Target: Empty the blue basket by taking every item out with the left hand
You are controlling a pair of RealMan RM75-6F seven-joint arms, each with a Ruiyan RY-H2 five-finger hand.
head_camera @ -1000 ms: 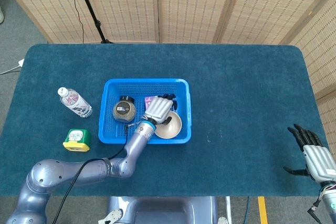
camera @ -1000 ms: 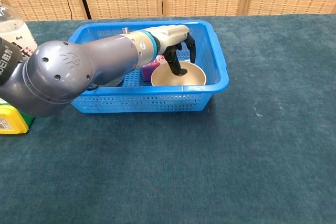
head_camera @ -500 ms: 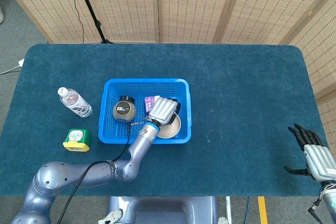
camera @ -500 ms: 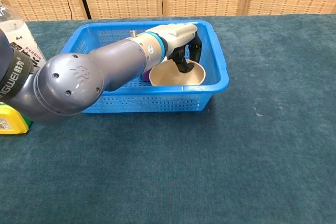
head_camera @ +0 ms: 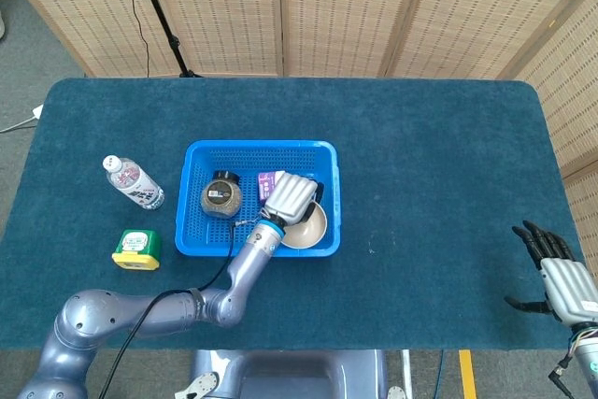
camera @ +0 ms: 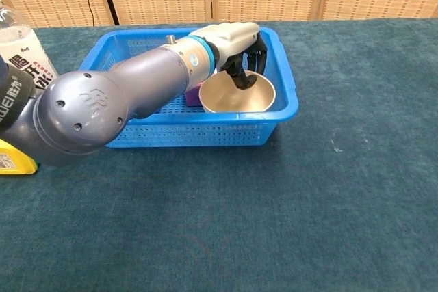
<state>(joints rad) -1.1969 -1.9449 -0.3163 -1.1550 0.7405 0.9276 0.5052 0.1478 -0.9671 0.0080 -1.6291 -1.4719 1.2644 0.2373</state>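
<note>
**Chest view: bowl coming up off the basket floor**

Chest view shows my left hand gripping the far rim of the tan bowl, dark fingers hooked inside it. A second ago the bowl sat low in the blue basket; now it rides higher, its near rim level with the basket's front wall and tipped slightly towards the camera. I read this as the lift under way, with the bowl not yet clear of the basket (it hangs above the right end).

My right hand rests well apart at the table's right edge, fingers spread, holding nothing.

Count, from the head view:
- In the basket: one bowl, one round jar with a dark lid, one purple packet mostly in view beside my hand. Three items.
- Out on the table, left of the basket: one water bottle, one yellow-and-green box.

Judgement: two items remain once the bowl is out.
</note>
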